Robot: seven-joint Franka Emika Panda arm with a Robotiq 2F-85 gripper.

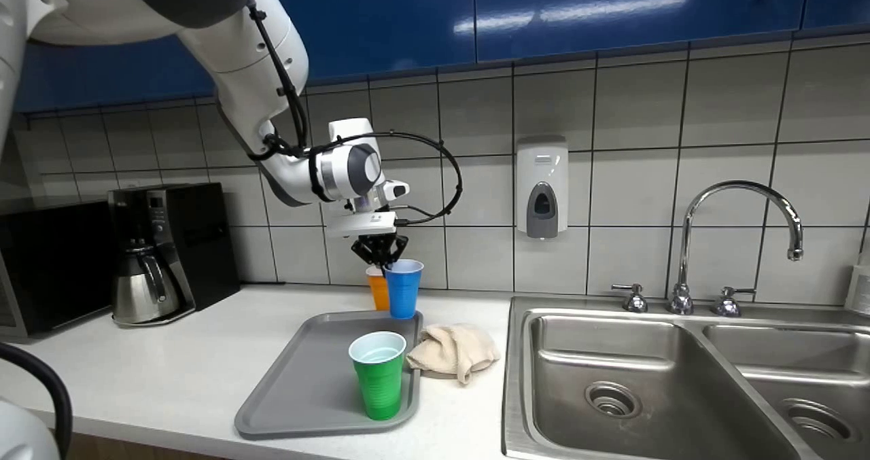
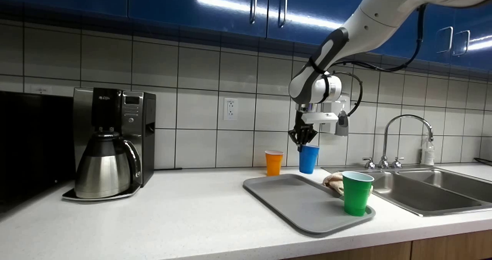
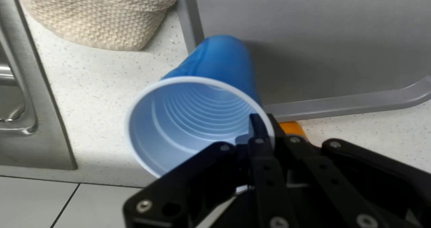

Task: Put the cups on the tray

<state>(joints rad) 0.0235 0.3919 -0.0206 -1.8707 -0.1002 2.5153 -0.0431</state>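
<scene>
My gripper (image 3: 269, 128) is shut on the wall of the blue cup (image 3: 222, 58), one finger inside the rim and one outside. The blue cup also shows in both exterior views (image 1: 404, 291) (image 2: 308, 160), near upright at the back right corner of the grey tray (image 1: 306, 378) (image 2: 296, 202). Its base looks raised, but the gap is hard to tell. The green cup (image 1: 380, 382) (image 2: 356, 196) stands upright on the tray's front right part. The orange cup (image 1: 378, 290) (image 2: 273, 164) stands on the counter behind the tray, mostly hidden by the fingers in the wrist view (image 3: 292, 128).
A beige cloth (image 1: 455, 350) (image 3: 97, 15) lies against the tray's right side. The steel sink (image 1: 520, 378) is to its right. A coffee maker with a steel pot (image 2: 103, 168) stands at the left. The tiled wall (image 1: 476, 256) is close behind the gripper.
</scene>
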